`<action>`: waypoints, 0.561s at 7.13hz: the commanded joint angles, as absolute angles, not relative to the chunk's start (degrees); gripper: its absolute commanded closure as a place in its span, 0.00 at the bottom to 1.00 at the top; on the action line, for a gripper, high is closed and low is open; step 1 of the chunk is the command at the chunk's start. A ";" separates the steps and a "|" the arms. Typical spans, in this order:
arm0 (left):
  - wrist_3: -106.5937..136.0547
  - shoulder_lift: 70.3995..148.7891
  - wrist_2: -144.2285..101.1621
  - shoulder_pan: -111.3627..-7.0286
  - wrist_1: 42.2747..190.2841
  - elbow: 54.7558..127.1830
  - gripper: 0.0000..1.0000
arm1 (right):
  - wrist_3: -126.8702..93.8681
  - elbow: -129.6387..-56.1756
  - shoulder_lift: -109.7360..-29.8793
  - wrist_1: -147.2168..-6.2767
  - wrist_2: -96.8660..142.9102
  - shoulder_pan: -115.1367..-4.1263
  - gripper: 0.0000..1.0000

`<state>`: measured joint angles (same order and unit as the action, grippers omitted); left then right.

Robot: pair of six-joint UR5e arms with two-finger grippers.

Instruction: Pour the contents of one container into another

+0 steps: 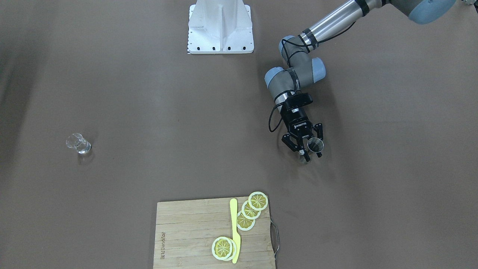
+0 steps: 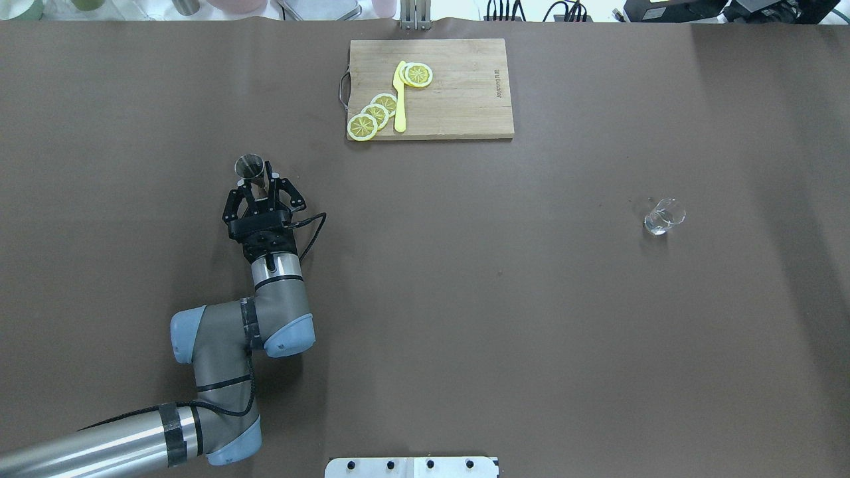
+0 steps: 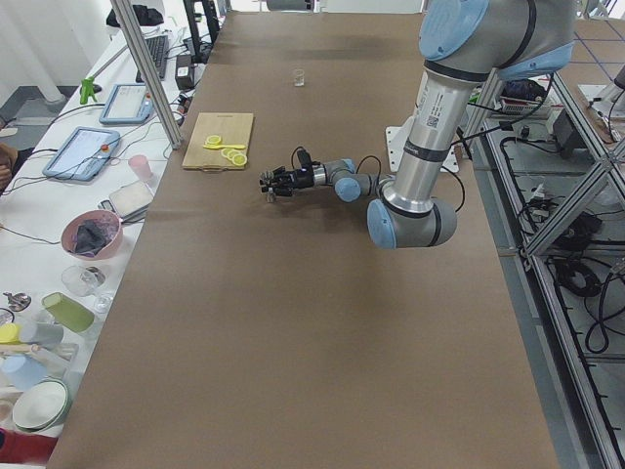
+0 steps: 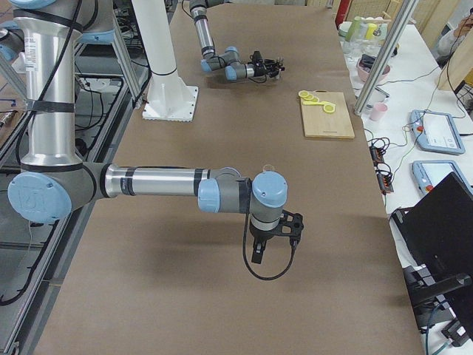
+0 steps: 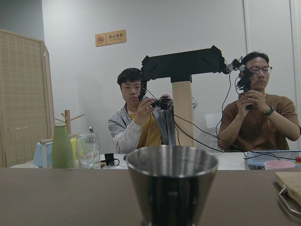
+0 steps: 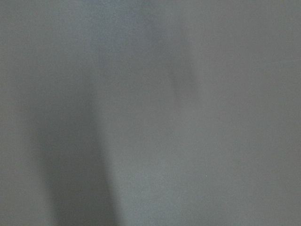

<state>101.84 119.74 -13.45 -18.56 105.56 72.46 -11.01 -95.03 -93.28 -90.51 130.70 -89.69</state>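
jigger [image 2: 250, 167] stands upright at about nine o'clock on the table, left gripper [image 2: 260, 191] partly open around its waist and not yet clamped, glass tumbler [image 2: 663, 216] far off at three o'clock, so grasp, carry and pour all remain.

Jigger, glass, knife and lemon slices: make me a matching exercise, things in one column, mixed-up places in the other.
Things:
1. jigger
2. glass tumbler
3. yellow knife
4. lemon slices

Places:
A. alone on the robot's right side of the table
B. on the board, overlapping in two groups
C. between the left hand's fingers
D. on the board, between the slice groups

Pairs: 1-C, 2-A, 3-D, 4-B
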 commanded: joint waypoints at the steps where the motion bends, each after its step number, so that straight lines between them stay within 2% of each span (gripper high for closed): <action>1: 101.78 119.71 -13.45 -18.37 105.30 72.42 0.47 | -10.72 -94.40 -92.99 -90.35 129.12 -89.74 0.00; 2: 101.69 119.71 -13.45 -18.28 105.29 72.42 0.00 | -11.07 -94.22 -92.47 -90.26 129.02 -89.74 0.00; 4: 101.69 119.71 -13.36 -18.19 105.29 72.60 0.01 | -11.25 -94.74 -92.46 -90.35 129.46 -89.74 0.00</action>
<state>101.70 119.71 -13.39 -18.27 105.30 72.50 -11.16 -94.43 -92.53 -90.33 129.24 -89.73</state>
